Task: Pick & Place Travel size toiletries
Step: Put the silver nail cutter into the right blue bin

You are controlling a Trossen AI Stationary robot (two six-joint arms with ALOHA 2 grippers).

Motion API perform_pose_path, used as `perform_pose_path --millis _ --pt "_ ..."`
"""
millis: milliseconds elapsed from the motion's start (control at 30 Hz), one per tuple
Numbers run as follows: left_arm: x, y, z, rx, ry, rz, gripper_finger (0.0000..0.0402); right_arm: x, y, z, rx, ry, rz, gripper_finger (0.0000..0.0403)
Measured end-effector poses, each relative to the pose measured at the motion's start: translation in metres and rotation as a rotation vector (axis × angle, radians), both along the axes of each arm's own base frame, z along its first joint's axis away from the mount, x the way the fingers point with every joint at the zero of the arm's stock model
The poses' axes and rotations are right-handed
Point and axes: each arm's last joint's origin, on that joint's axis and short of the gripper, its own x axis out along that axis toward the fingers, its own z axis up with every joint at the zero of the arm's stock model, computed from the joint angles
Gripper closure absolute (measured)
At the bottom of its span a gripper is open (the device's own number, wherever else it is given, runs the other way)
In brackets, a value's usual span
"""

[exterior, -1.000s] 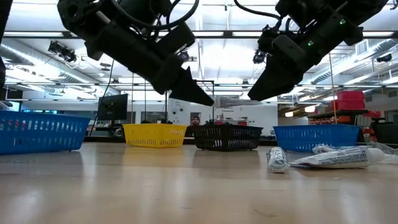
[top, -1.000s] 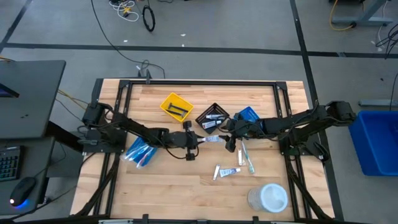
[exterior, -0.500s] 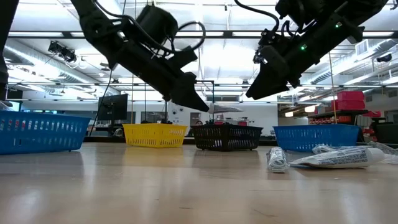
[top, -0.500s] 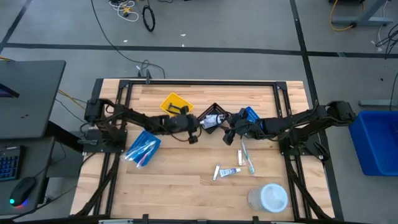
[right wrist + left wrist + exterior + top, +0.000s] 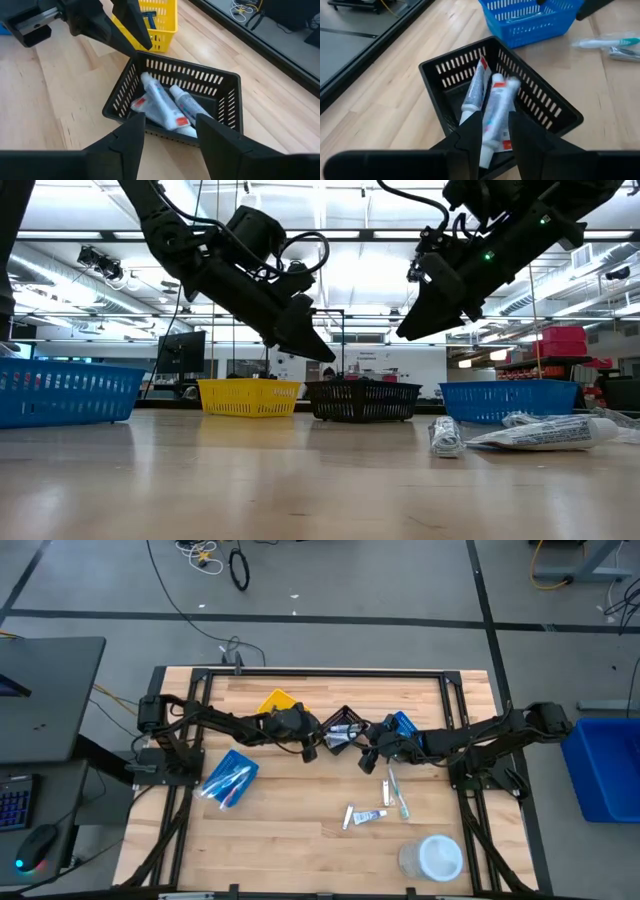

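While both arms meet over the black basket (image 5: 343,726) in the high view, 1 tube lies loose on the bench (image 5: 300,830). From its wrist, the left end effector (image 5: 495,131) stands parted, empty, above tubes in the basket (image 5: 492,102). The right end effector (image 5: 169,131) is partly open, empty.

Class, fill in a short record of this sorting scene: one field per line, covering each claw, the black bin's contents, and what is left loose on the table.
Left claw: open, over the black bin, nothing gripped
Right claw: open, empty, facing the same bin from the other side
Black bin contents: white tubes
Loose on table: small tube and toothbrush in front of the right arm
Other bins: yellow bin, blue bin
Also present: round white tub
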Motion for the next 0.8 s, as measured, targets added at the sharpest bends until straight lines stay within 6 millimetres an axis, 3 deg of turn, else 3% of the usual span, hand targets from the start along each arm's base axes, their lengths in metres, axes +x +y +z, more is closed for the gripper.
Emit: perform_pose_path --millis 367,800 --pt "0.0 -0.002 0.0 -0.081 -0.025 0.03 0.0299 0.0 0.001 -0.001 0.025 0.005 0.029 0.0206" --pt "0.004 -0.03 0.0 -0.099 -0.024 -0.06 0.0307 0.002 0.017 -0.002 0.256 0.032 0.384 0.0192"
